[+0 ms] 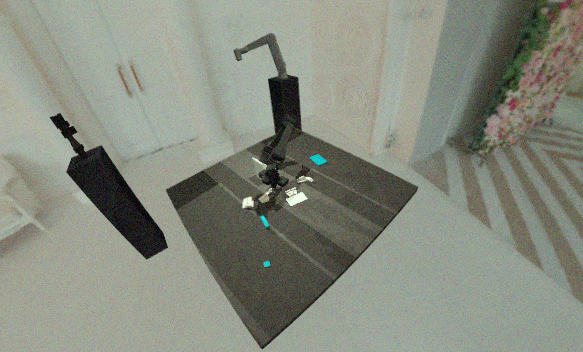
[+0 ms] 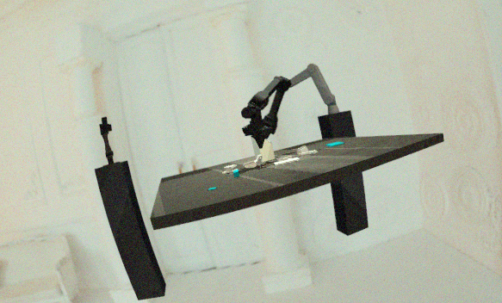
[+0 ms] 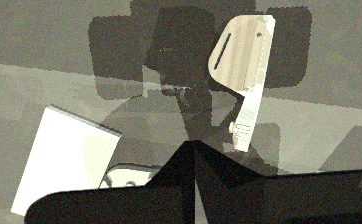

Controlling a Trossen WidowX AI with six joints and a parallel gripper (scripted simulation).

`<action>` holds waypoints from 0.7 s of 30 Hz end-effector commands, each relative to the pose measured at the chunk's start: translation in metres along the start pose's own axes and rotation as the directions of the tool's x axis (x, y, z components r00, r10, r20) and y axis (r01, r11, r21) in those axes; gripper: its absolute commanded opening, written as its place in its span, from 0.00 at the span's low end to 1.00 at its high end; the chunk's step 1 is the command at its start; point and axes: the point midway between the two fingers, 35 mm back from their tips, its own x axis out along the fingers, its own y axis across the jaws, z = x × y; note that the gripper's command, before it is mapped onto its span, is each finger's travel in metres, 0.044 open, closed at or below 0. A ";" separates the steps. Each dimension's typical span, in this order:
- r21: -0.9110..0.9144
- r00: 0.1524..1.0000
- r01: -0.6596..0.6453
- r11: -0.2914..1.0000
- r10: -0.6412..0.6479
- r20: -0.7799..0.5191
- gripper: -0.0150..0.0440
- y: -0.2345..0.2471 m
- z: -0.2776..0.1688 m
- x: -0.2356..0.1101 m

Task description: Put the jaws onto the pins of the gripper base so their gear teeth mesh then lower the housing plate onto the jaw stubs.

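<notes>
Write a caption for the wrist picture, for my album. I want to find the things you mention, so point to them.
Closed black gripper [image 3: 191, 148] above a mat, a white plate [image 3: 62, 162] to one side.

Top: high, oblique, looking down across the whole tabletop [image 1: 299, 280] [image 2: 300, 172]
Exterior: side-on, low, far back
Wrist: close, looking down past the gripper [image 1: 274, 187] [image 2: 261, 144] [image 3: 194, 145]
Shared, top and exterior: tabletop

Tabletop [image 1: 299, 305] [image 2: 223, 211]: matt, dark, banded with lighter grey stripes. Gripper [image 1: 274, 177] [image 2: 262, 142] [image 3: 191, 148]: matt black — material not determinable. White plate [image 1: 296, 199] [image 2: 286, 161] [image 3: 64, 160]: smooth-looking, plastic-like. Slotted part [image 3: 242, 52]: cream, plastic-like, faintly ribbed face. Two pedestals [image 1: 116, 205] [image 2: 130, 232]: black, flat-sided, matt. Cupboard doors [image 1: 124, 60]: pale, painted-looking — handles [image 1: 124, 80] wood-brown.
</notes>
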 end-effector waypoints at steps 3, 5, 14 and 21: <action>0.134 0.998 -0.012 0.991 0.019 -0.055 0.25 -0.014 0.000 0.004; 0.158 0.998 -0.014 0.987 0.024 -0.062 0.25 -0.016 0.000 0.005; 0.161 0.998 -0.015 0.987 0.025 -0.063 0.25 -0.016 0.000 0.005; 0.161 0.998 -0.015 0.987 0.025 -0.063 0.25 -0.015 0.000 0.014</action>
